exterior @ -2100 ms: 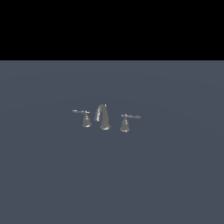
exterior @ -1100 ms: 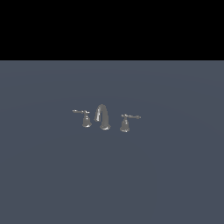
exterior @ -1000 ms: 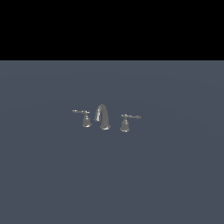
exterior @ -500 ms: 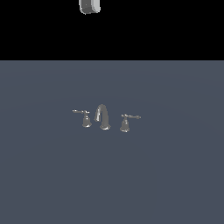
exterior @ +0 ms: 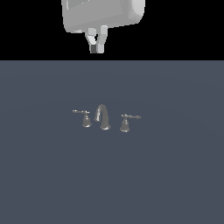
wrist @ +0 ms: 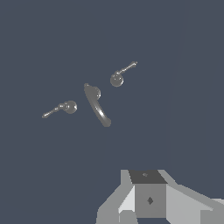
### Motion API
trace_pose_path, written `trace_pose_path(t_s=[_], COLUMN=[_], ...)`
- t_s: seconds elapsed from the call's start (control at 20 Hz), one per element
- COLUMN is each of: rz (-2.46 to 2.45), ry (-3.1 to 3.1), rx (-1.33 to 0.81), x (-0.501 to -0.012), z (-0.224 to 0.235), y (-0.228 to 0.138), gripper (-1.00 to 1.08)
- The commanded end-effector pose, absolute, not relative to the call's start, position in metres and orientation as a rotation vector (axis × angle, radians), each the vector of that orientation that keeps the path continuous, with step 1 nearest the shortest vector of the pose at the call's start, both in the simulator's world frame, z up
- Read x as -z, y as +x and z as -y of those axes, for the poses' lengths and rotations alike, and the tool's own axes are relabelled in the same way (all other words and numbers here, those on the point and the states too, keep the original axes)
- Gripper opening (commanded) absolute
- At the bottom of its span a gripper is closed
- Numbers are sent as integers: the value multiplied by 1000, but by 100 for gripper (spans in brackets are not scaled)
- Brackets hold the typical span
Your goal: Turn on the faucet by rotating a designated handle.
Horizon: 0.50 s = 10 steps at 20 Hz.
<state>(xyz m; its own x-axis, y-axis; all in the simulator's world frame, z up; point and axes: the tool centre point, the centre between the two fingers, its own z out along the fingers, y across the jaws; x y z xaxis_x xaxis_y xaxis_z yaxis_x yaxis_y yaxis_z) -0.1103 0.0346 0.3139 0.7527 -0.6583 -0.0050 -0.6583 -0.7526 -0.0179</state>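
No legible text, labels, brand marks, numbers or signs in either view. Checked: faucet [exterior: 103, 117] — plain grey metal, no markings. Hand [exterior: 97, 47] and its white housing — unmarked in the exterior view. Wrist view: one small dark diamond-shaped mark on the grey block of the hand [wrist: 149, 200]; not a readable character. Table [exterior: 175, 175] — uniform, no print.

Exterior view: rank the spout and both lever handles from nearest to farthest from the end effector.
1. Spout, centre, almost below the end effector.
2. Left-pointing handle, exterior view's left; close call with spout.
3. Right-pointing handle, exterior view's right.
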Motion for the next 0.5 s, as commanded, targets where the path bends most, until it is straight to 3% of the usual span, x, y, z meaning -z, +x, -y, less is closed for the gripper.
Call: trace_pose_path(t_s=[0.0, 0.45], rz=[-1191, -1505], ry=[-2887, -2739], rx=[3, 2], x=[-299, -247], z=[-32, -17], y=[-98, -55], gripper=[-100, -100])
